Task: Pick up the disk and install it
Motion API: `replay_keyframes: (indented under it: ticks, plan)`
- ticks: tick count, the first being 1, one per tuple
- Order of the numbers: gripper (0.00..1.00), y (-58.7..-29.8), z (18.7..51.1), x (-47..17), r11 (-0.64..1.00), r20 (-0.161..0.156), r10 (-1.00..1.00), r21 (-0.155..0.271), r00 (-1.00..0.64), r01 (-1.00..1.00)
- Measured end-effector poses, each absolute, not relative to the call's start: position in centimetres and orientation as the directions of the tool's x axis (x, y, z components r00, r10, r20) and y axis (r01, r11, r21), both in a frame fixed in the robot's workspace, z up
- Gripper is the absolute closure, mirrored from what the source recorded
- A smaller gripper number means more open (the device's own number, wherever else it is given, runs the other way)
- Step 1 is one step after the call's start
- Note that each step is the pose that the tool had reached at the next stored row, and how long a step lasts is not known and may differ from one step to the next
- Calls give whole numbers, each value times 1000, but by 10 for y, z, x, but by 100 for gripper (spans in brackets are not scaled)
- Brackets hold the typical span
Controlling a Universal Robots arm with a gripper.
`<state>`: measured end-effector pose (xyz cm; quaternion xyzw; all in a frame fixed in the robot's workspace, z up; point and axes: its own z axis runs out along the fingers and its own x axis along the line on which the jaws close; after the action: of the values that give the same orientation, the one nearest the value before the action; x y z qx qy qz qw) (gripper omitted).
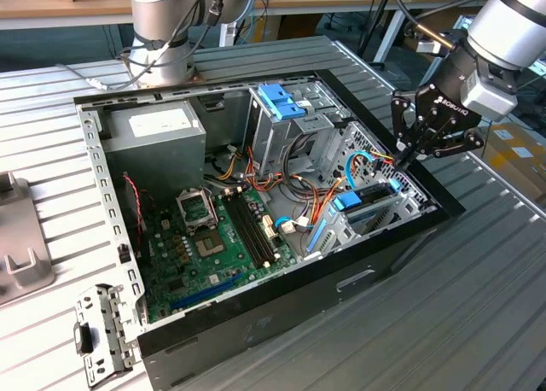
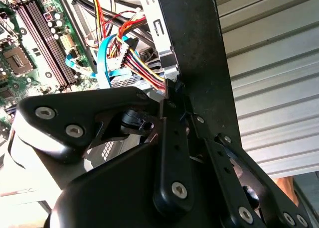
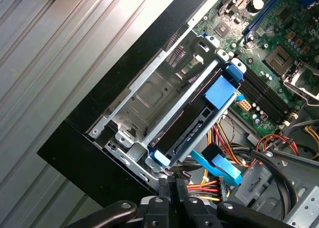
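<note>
Light blue plastic rails frame the disk (image 3: pixel 193 122), which we see lying edge-on in the metal drive cage (image 3: pixel 149 96) at the end of the open computer case (image 1: pixel 281 310) on the exterior view's right. In the first wrist view it looks slid well into its slot, with a blue tab at each end of the rail.

Our hand (image 1: pixel 408 156) hangs just above that corner of the case, beside the bundle of coloured cables (image 3: pixel 219 185). Its fingertips are clenched together, and we cannot make out whether anything is pinched between them. It does not touch the disk.

We judge the disk to be stiff and fairly dense for its size, a metal slab that will not flex. It is also fragile inside, so we would not knock or drop it. Its bare metal faces are probably slippery, and its underside likely carries exposed electronics. The plastic rails along the long edges look like the safest hold, since they offer grip and are meant to be squeezed. The cage walls and the cables crowd in close around it, leaving little room for the hand. The case rests on a ribbed metal surface (image 1: pixel 478 323).
</note>
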<state>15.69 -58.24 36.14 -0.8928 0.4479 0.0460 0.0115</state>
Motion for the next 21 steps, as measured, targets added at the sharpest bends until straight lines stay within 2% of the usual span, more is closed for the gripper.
replay_keyframes:
  ticks: [12, 21]
  plan:
    - [83, -582, 364, 141, -587, -104, -806, 12, 583, -810]
    - [83, -582, 357, 137, -505, -104, -859, 12, 502, -863]
